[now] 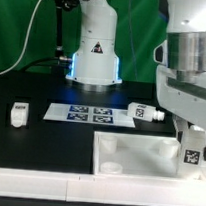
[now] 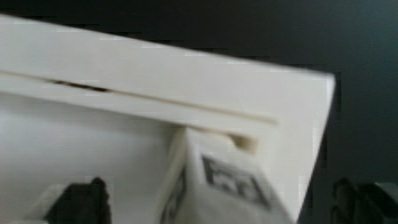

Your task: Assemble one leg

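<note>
With one leg (image 1: 192, 146) between its open fingers, our hand (image 1: 191, 141) stands over the tray-like piece (image 1: 127, 151) at the exterior view's right. We see the leg upright, its marker tag facing the camera, its lower end down at the tray's near right corner. In the wrist view the same leg (image 2: 217, 172) runs between our two dark fingertips (image 2: 80, 197) and meets the tray (image 2: 107, 120) at the inside of its raised rim; whether it is seated in a socket we cannot tell. Beyond the tray, a second leg (image 1: 146, 113) lies on its side on the table (image 1: 48, 137), just beside the marker board (image 1: 79, 113). A third leg (image 1: 19, 111) lies well left of the tray.
</note>
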Robot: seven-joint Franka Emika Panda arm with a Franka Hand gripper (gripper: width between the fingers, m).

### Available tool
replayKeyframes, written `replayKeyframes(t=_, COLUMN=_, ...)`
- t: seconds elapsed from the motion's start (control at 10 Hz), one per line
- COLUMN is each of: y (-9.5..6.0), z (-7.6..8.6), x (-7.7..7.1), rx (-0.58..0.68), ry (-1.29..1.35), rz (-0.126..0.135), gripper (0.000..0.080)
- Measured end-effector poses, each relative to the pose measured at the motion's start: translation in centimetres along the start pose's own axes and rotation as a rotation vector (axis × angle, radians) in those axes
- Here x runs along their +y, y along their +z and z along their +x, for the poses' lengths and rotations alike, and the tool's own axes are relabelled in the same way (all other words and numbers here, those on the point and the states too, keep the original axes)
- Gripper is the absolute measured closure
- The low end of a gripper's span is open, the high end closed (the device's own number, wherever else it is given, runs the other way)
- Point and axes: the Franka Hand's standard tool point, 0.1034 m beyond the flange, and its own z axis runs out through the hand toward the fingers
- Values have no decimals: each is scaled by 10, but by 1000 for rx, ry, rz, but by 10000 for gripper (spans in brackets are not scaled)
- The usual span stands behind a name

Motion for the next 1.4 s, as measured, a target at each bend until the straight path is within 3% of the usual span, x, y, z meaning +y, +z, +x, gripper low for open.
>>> replayKeyframes(t=0.2, y=-3, z=-13, x=1, rx=-9, ry=-194, rz=5, gripper=151)
replayKeyframes(t=0.4, y=-2, z=-7, x=2, rx=1, ry=-329, rz=-1, gripper=151)
replayKeyframes(t=0.6, y=-4, z=-1, x=1, rx=26, ry=-692, rz=-24, gripper=150)
replayKeyframes(t=0.8, y=-3, z=-1, x=1, rx=34, ry=-719, rz=-34, gripper=150)
replayKeyframes(t=0.9, y=-3, z=0, x=1, rx=34, ry=-696, rz=-34, gripper=271)
replayKeyframes(t=1.0, y=-3, z=0, x=2, rx=35, ry=-681, rz=-34, gripper=271)
replayKeyframes(t=1.2, y=-2, z=1, x=5, rx=35, ry=-526, rz=-40, gripper=516)
replayKeyframes(t=1.4, y=-1, z=-1, x=3, rx=41, ry=-274, rz=-33, gripper=515)
